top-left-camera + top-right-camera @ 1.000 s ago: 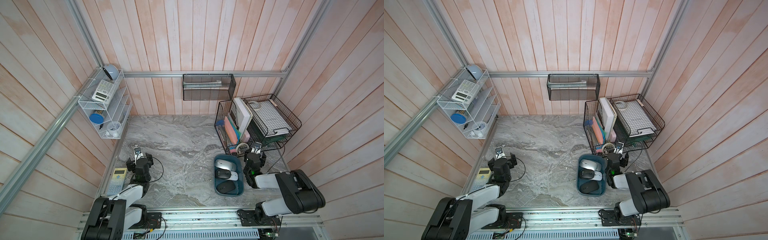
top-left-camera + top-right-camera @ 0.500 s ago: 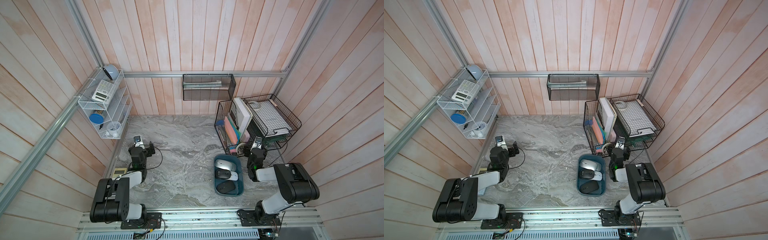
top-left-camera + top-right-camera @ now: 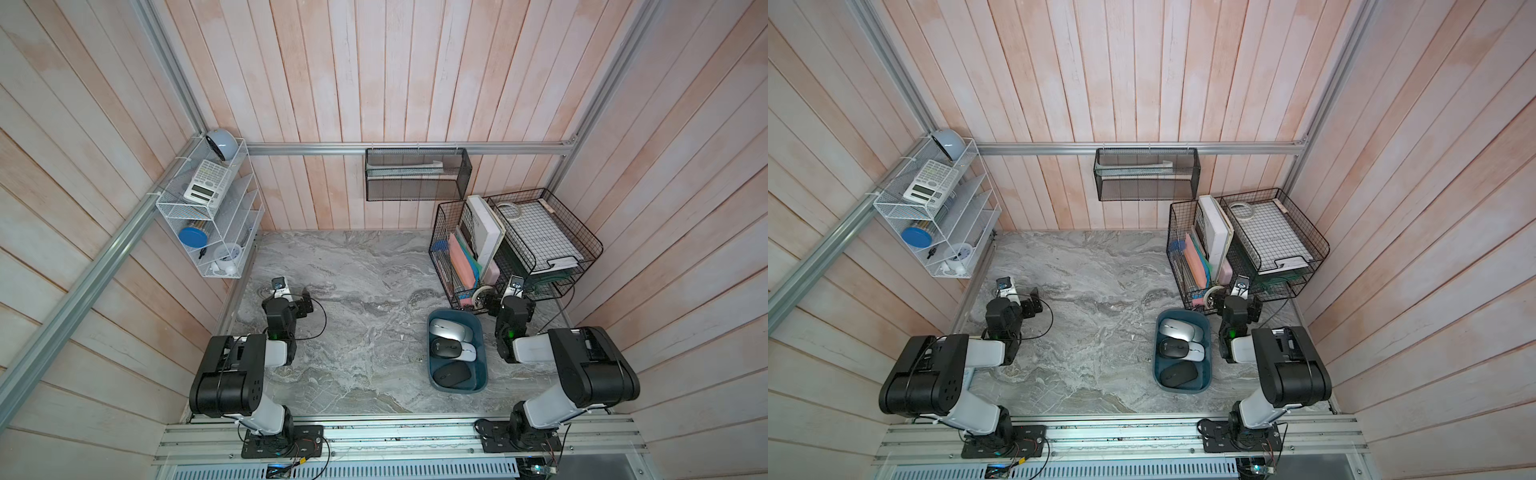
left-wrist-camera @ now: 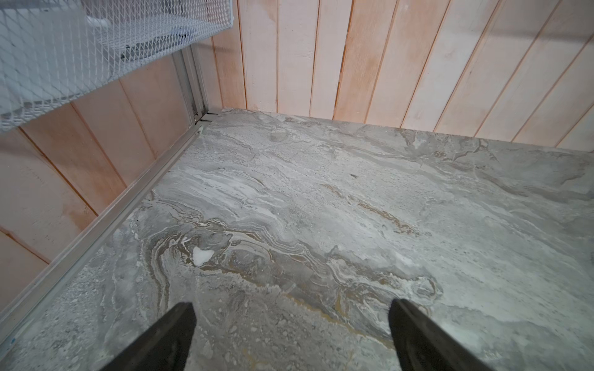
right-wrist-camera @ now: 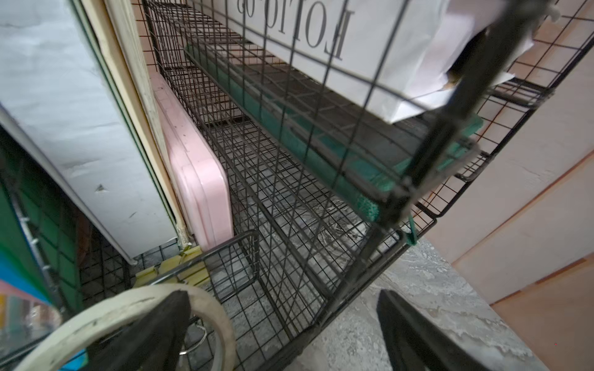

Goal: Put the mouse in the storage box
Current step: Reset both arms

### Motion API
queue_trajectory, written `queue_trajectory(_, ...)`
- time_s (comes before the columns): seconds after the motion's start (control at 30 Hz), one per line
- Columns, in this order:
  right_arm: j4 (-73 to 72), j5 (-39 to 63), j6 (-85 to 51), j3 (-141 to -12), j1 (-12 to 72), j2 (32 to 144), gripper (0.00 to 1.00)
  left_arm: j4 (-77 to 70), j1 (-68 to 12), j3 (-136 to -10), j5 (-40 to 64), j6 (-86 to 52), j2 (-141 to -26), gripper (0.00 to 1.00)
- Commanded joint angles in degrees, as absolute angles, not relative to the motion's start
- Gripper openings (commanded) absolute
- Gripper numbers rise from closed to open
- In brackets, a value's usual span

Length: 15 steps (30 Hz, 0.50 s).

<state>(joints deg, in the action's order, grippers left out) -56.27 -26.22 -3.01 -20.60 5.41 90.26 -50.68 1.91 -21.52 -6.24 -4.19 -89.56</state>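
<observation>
So, the marble tabletop (image 3: 365, 291) has the black wire baskets (image 3: 440, 224) at its far right. Just in front of them sits the storage box (image 3: 481, 353), with the mice (image 3: 446, 329) lying inside it. Right gripper (image 5: 283, 295) is spread wide, holding nothing, right up against the baskets. Left gripper (image 4: 292, 306) gapes too, empty over bare marble.

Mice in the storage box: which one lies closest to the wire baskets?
The silver mouse, at the storage box's far end; the others are black or white.
</observation>
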Motion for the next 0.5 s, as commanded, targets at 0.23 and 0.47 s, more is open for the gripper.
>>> queue_trajectory(0.23, -55.5, -25.6, -3.7, -20.7, 5.3, 89.9, 0.98, -52.2, 1.8, -21.9, -6.5, -4.8, -89.2, 1.00)
queue_trajectory(0.47, -55.2, -25.4, -3.7, -20.9, 5.3, 90.0, 0.98, -52.1, 1.8, -21.9, -6.6, -4.8, -89.2, 1.00)
